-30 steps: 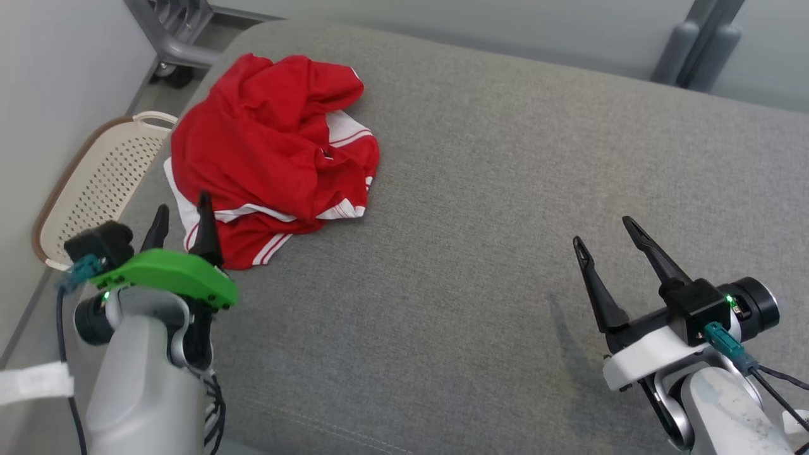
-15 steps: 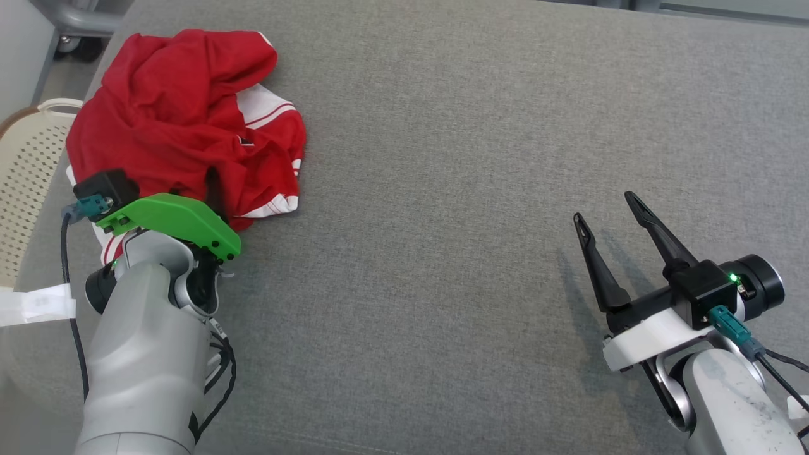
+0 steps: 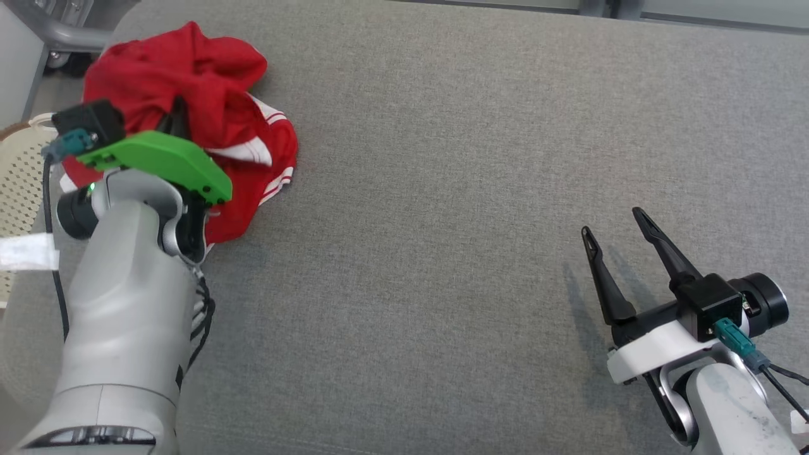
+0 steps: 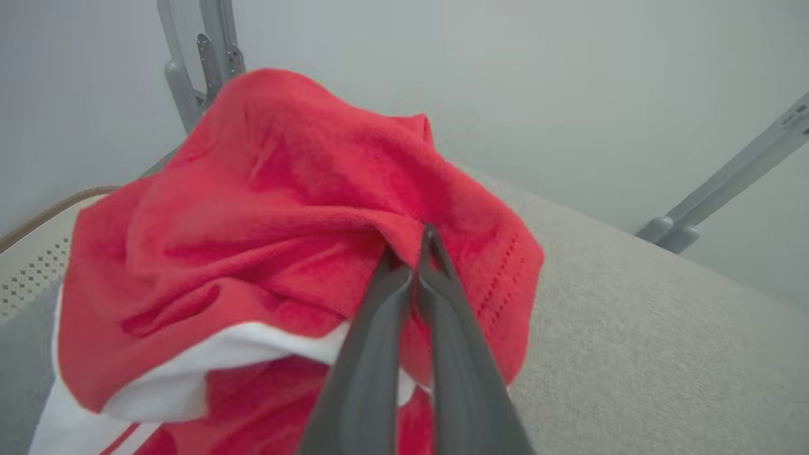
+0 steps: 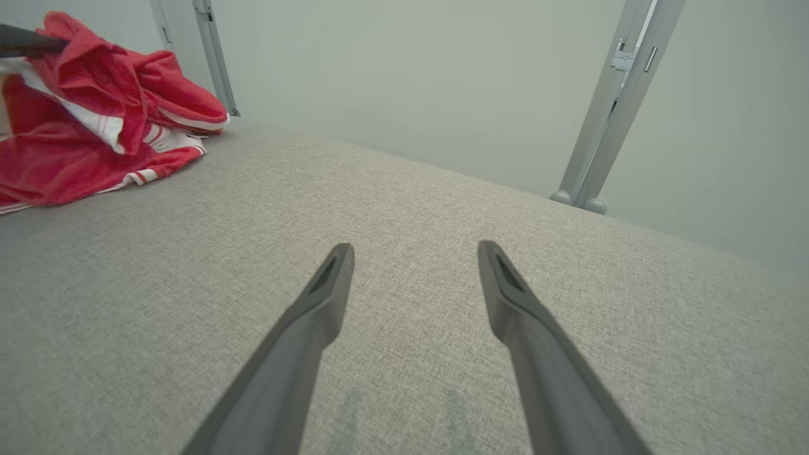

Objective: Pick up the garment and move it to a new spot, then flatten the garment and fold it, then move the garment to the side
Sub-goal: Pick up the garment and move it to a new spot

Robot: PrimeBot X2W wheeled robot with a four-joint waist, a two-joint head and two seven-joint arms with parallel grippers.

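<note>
Spreading the right gripper point(image 3: 612, 221) wide at the lower right of the head view, gripping nothing, pointing its two long dark fingers up the frame just above the grey woven upholstered surface point(image 3: 442, 189) and casting a faint shadow on it.

Reaching up the left side of the same frame with a pale grey forearm point(image 3: 126, 303) wearing a bright green plastic wrist cover point(image 3: 158, 161).

Pinching the left gripper point(image 4: 409, 243) tight on a fold of the crumpled red garment with white stripes point(image 3: 208, 82) in the middle of the left wrist view, pressing the fingertips together into the red cloth and tenting it into a peak.

Leaving the rest of that cloth lying bunched on the grey surface at the upper left of the head view, close to the surface's left edge, well apart from the right gripper.

Showing, beyond that edge at the far left, part of a cream perforated plastic basket point(image 3: 19, 183), and at the top left corner, grey metal tubing point(image 3: 69, 38).
</note>
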